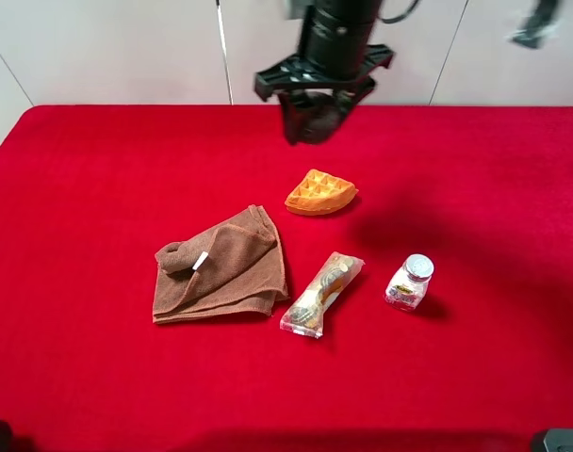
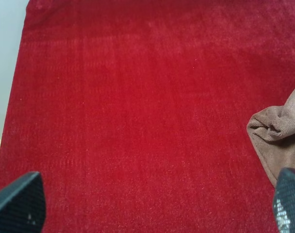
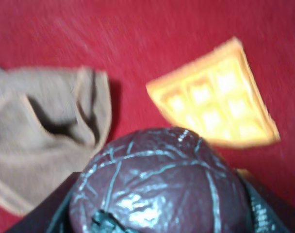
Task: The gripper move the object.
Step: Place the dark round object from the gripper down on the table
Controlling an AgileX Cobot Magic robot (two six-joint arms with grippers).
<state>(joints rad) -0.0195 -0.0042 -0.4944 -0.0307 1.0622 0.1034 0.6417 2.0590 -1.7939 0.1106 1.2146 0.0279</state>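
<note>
My right gripper (image 1: 317, 130) hangs above the far middle of the red table, past the orange waffle (image 1: 320, 193). It is shut on the dark brown ball (image 1: 319, 115) and holds it in the air. In the right wrist view the ball (image 3: 162, 179) fills the lower middle between the fingers (image 3: 266, 213), with its panelled surface showing, and the waffle (image 3: 218, 99) shows on the table at the upper right. My left gripper (image 2: 157, 208) is open and empty over bare red cloth; only its two fingertips (image 2: 19, 201) show. It does not show in the exterior high view.
A crumpled brown towel (image 1: 221, 266) lies left of centre and also shows in the left wrist view (image 2: 281, 138) and the right wrist view (image 3: 45, 131). A wrapped snack (image 1: 321, 294) and a small silver-capped jar (image 1: 410, 282) lie nearer the front. The table's far edge (image 1: 126, 105) meets a pale wall.
</note>
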